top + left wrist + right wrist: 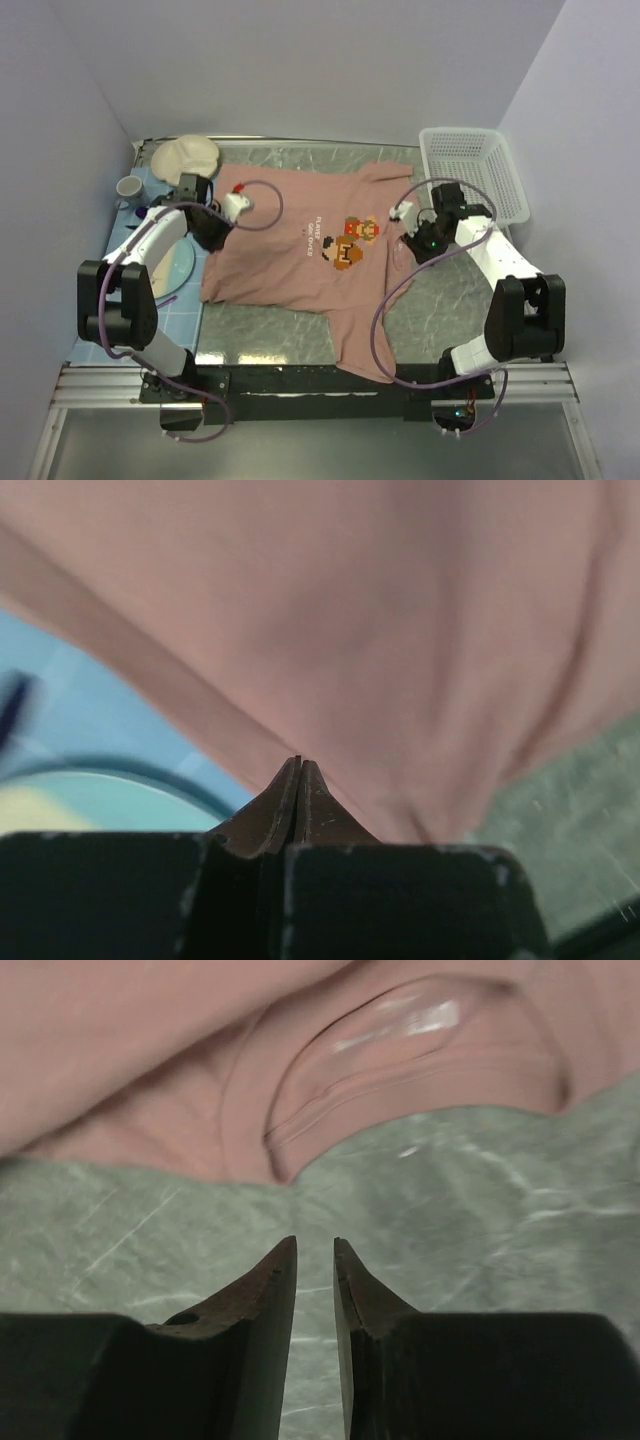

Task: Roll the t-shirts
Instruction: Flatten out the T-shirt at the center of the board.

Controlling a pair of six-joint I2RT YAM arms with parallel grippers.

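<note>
The dusty-pink t-shirt [290,250] lies spread flat on the green marbled table [440,300], its pixel-art print [350,242] facing up. My left gripper [236,205] sits over the shirt's left edge. In the left wrist view its jaws [300,764] are pressed together at the hem band [150,670], and no fabric shows between them. My right gripper [405,214] hovers at the shirt's right side, by the collar [400,1070]. Its fingers [315,1245] stand a narrow gap apart, with only bare table between them, just short of the neckline.
A white plastic basket [470,170] stands at the back right. On the blue mat [150,215] along the left edge are a plate [180,268], a mug [130,187] and a cream divided plate [185,155]. Purple cables loop over the shirt.
</note>
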